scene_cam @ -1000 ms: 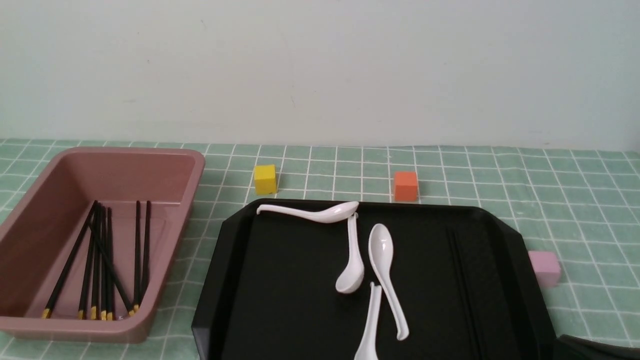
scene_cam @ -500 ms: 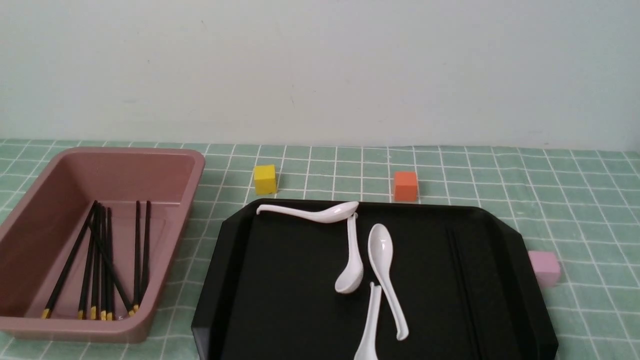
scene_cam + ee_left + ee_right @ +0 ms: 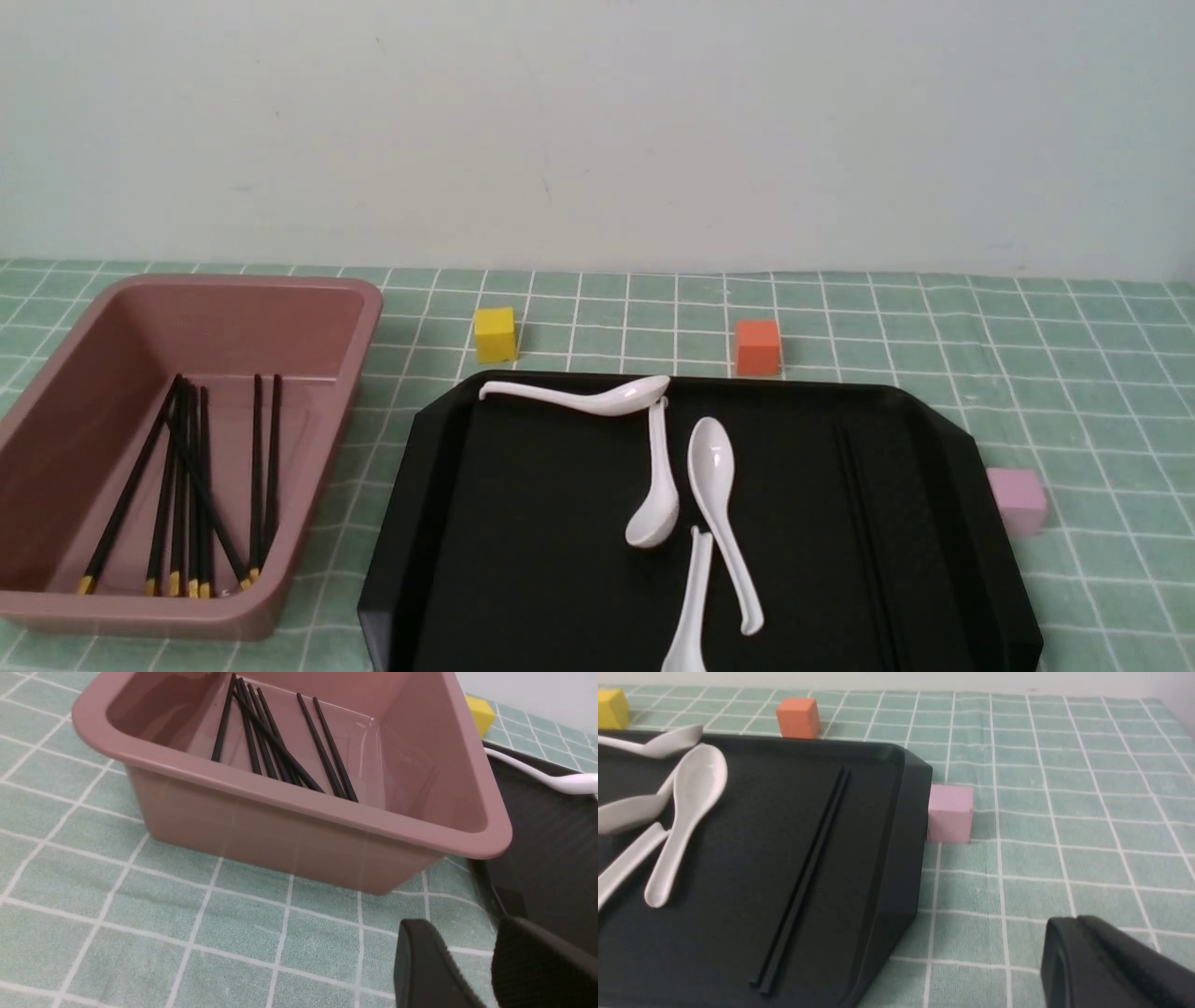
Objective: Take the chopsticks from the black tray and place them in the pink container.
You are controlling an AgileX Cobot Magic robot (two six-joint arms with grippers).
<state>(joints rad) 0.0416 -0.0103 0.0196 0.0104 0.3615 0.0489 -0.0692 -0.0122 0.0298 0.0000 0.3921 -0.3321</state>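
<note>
Black chopsticks (image 3: 192,495) lie inside the dusty-pink container (image 3: 322,448), left of the black tray (image 3: 560,485); two further black chopsticks (image 3: 803,877) rest within the tray, right of its white spoons (image 3: 714,485). Left end effector (image 3: 460,956): fingers apart. Right end effector (image 3: 1069,924): fingers together.

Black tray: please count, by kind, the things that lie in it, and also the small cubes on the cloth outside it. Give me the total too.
White spoons in the tray: 4
Black chopsticks in the tray: 2
Yellow cube outside: 1
Orange cube outside: 1
Pink cube outside: 1
Total: 9
</note>
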